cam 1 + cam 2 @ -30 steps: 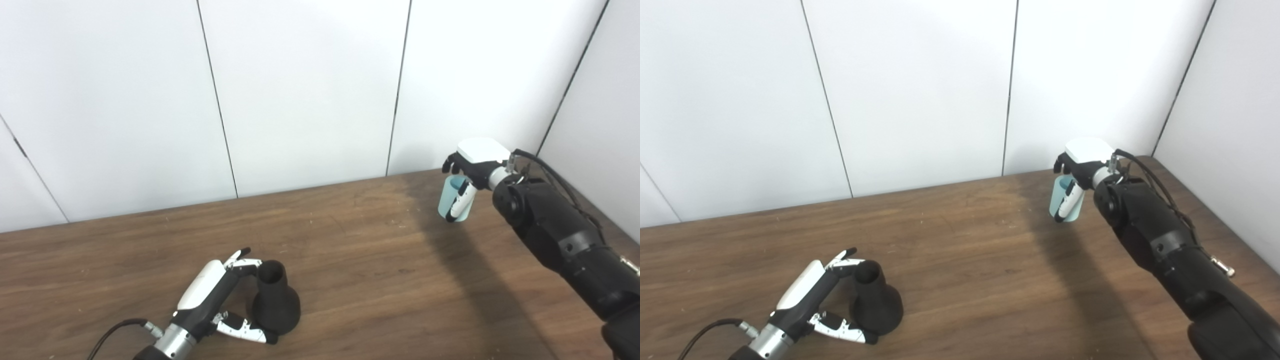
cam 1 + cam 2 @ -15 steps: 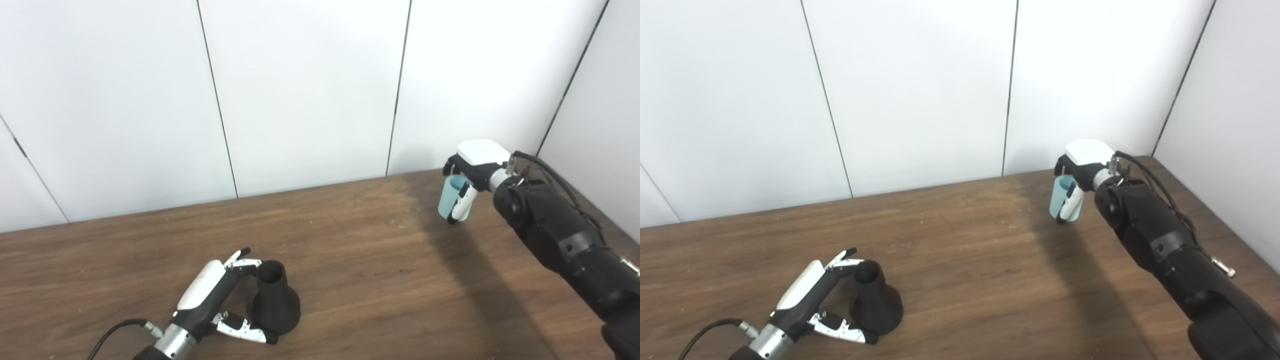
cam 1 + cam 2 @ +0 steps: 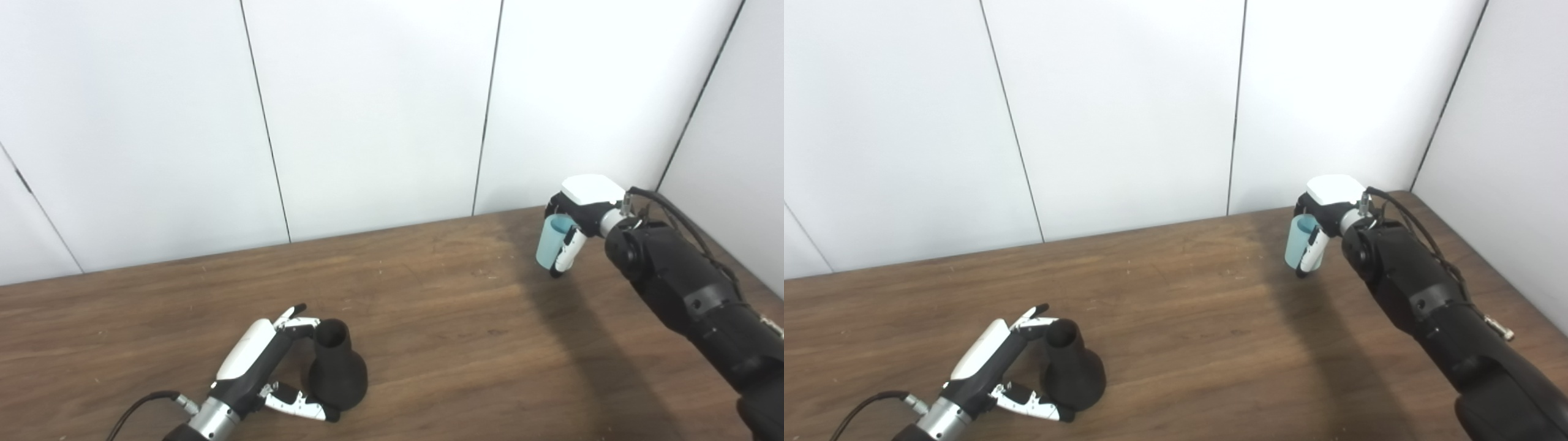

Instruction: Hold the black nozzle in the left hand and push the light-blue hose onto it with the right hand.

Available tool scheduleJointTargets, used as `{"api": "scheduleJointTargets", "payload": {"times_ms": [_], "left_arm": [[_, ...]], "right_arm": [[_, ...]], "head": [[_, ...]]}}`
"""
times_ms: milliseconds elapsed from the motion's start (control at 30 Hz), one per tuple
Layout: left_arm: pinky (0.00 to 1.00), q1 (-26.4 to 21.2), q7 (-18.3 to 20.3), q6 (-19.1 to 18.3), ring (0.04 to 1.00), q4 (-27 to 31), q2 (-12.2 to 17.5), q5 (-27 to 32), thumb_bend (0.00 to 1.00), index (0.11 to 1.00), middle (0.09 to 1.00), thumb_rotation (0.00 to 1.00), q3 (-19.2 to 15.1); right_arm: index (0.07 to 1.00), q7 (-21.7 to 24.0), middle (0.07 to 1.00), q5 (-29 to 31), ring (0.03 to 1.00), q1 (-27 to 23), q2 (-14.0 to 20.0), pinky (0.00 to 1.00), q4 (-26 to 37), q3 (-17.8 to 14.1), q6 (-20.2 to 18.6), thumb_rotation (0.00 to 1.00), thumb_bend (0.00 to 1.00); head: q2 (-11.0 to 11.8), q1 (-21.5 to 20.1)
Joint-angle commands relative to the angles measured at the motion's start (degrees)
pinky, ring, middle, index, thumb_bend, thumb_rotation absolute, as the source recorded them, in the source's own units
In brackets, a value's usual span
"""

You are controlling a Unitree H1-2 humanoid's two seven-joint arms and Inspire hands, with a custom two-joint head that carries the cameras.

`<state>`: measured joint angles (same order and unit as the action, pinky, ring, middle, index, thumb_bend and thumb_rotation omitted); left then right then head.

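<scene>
Looking across the wooden table (image 3: 429, 306), we see our two hands well apart, one at each end of the scene. Our left hand (image 3: 263, 361) lies low near the front edge, its fingers (image 3: 298, 320) reaching around the narrow neck of the black nozzle (image 3: 335, 367) while the thumb (image 3: 300, 405) lies along the table at the foot of the nozzle's wide base. The fingers sit right at the neck and the thumb touches the base, so the hand is cupped about the nozzle, though we cannot tell how firmly it presses. The nozzle stands upright on its flared base, its open narrow end facing up, and it rests on the table. A dark cable (image 3: 144, 407) trails from our left wrist toward the bottom edge. Far off at the back right corner, our right hand (image 3: 1323, 214) is curled around the light-blue hose (image 3: 1295, 248), a short pale tube standing upright on the table, its open top end showing just under the palm. One white finger (image 3: 1312, 251) wraps across the front of the hose, not yet gripping it. Our right arm (image 3: 1427, 306) stretches back from it to the lower right corner, casting a broad shadow on the wood. White wall panels (image 3: 367, 110) close the scene behind the table.
</scene>
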<state>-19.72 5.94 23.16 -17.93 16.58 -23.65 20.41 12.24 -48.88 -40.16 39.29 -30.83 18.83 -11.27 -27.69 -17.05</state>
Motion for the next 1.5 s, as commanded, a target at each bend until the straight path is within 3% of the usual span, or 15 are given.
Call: {"api": "scheduleJointTargets", "payload": {"times_ms": [0,400,1467], "left_arm": [[0.98,8.1,1.1,-0.5,0.773,-5.3,0.3,-1.8,0.52,0.482,0.498,0.00,2.2],[0.98,8.2,1.4,-0.9,0.773,-5.1,0.3,-1.6,0.52,0.482,0.498,0.00,2.2],[0.99,8.3,1.8,-1.8,0.771,-4.2,0.3,-1.8,0.52,0.482,0.498,0.00,2.2]], "right_arm": [[0.675,-0.7,0.716,-0.7,0.672,-4.1,3.0,0.53,1.4,-0.6,0.0,0.23,0.99],[0.645,-2.9,0.662,-0.6,0.597,-3.5,2.8,0.46,2.2,-1.1,1.4,0.21,0.98],[0.593,-3.8,0.639,-0.4,0.600,-3.8,2.7,0.48,1.8,-1.8,1.9,0.19,0.97]], "head": [[0.0,0.0],[-0.2,0.0],[-0.5,0.0]]}}
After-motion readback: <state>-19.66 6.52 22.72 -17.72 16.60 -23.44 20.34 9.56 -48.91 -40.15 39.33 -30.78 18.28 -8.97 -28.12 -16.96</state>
